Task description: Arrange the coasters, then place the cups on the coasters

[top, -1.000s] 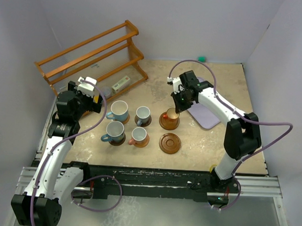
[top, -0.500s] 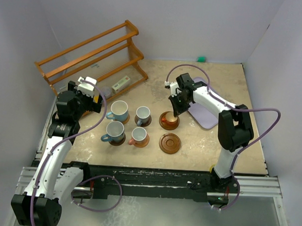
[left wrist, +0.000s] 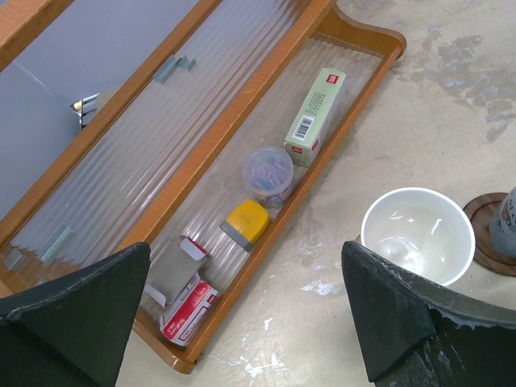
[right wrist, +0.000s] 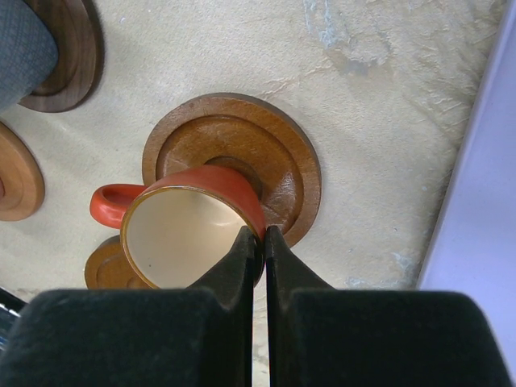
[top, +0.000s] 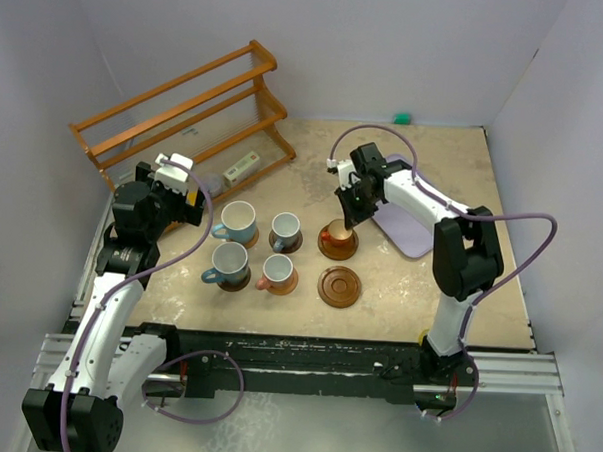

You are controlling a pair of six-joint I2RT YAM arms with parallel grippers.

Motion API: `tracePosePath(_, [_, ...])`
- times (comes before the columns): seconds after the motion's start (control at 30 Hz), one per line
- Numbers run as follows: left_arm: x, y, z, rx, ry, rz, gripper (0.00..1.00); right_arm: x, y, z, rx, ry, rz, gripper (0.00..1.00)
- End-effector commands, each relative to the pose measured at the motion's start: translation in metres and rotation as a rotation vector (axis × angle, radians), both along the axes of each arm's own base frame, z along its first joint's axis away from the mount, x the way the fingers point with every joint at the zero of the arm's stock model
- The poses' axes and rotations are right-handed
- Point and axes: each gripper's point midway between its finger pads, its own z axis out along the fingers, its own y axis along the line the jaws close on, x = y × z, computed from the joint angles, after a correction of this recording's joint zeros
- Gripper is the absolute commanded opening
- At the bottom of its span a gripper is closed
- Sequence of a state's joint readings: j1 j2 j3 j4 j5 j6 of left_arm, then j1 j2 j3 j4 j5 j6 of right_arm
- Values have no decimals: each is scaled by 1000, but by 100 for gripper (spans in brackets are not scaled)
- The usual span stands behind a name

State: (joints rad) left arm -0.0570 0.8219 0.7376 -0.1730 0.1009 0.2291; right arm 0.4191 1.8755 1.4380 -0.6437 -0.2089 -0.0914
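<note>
- Nearest me, one grooved coaster (top: 339, 286) lies flat on the tabletop (top: 409, 281).
- My right pincer (right wrist: 258, 235) pinches the rim of the orange cup (right wrist: 185, 230), which tilts over another dark coaster (right wrist: 242, 149).
- My left pincer (left wrist: 246, 274) hangs spread wide by the wooden rack (left wrist: 242, 137).

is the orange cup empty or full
Empty: the orange cup shows only its bare pale inside in the right wrist view.
</note>
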Motion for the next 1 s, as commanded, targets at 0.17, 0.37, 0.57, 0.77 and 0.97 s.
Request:
tracePosePath(0.17, [5,0,10,11,-53,-11,99,11,9,7,19,-41,34,0])
tracePosePath(0.37, [3,0,12,10,-59,-14,99,12,9,5,18,-44,41,0])
tracePosePath(0.57, [3,-1,13,9,-58,-19,99,11,9,1,15,-40,43,0])
tracePosePath(0.77, [2,-1,15,8,-64,-21,99,12,9,-2,11,-40,46,0])
tracePosePath(0.97, [2,-1,15,9,-64,-19,99,11,7,-5,-3,-42,53,0])
